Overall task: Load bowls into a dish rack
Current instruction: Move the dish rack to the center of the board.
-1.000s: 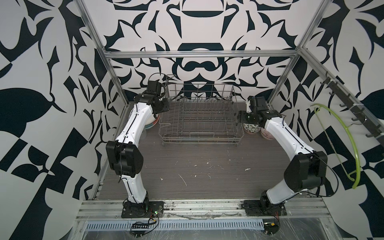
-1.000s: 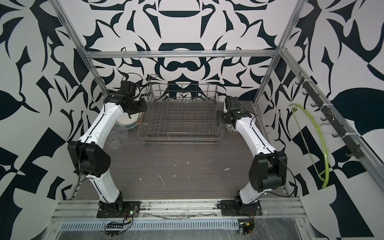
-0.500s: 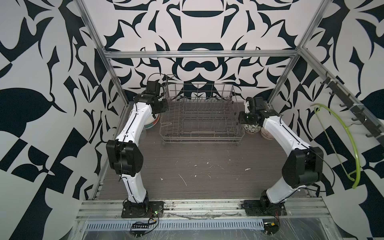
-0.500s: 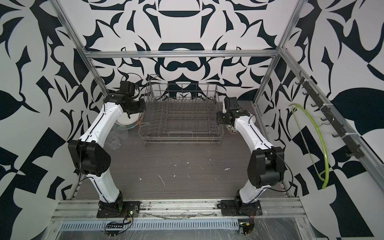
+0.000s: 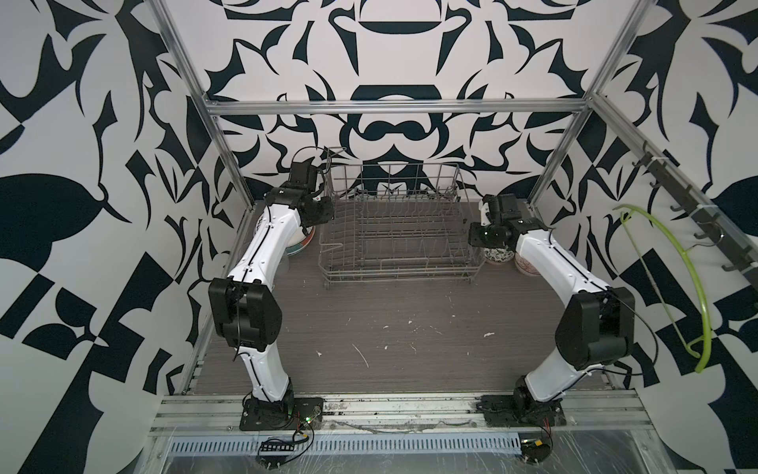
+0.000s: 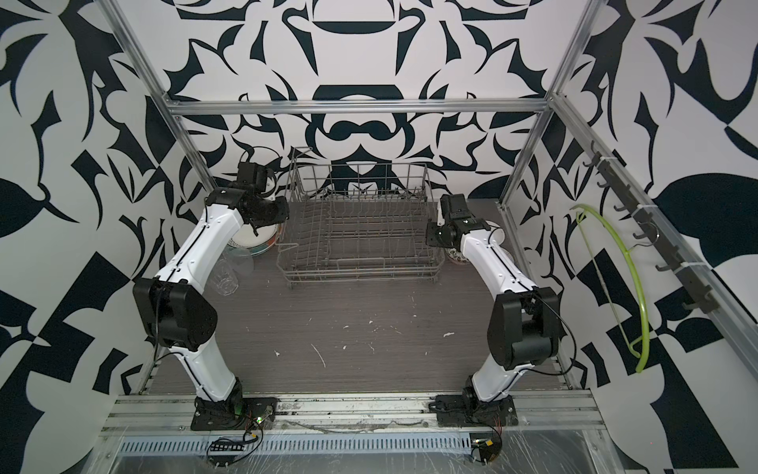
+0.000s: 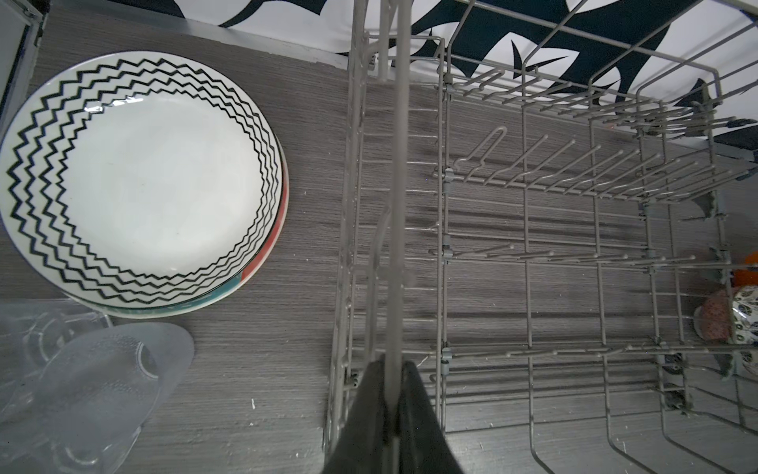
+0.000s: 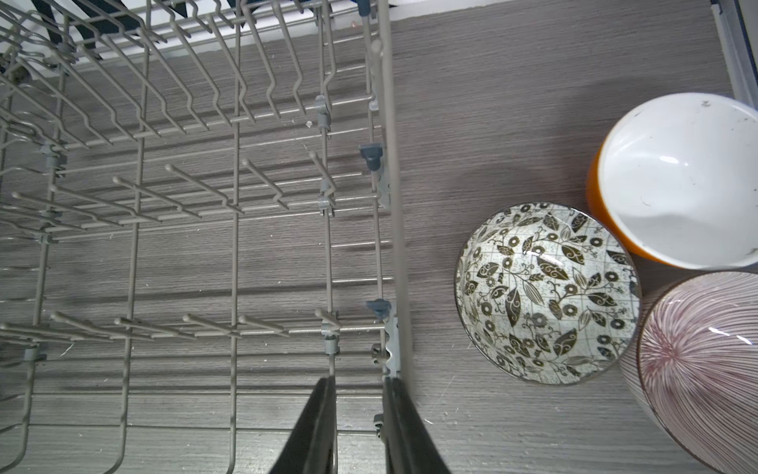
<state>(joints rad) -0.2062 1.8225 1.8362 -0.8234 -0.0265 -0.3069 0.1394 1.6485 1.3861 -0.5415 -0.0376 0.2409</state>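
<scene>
We list one dish rack [image 5: 393, 242]: a large grey wire basket with rows of upright tines and tall sides, empty, standing level at the upper centre of both top views. Just right of it in the frame, outside its wall, we enter three upright, empty pieces clustered close together. They are a black-and-white floral bowl [image 8: 547, 293], an orange bowl [image 8: 681, 180] with a white inside, and a pinkish striped bowl [image 8: 705, 365].
</scene>
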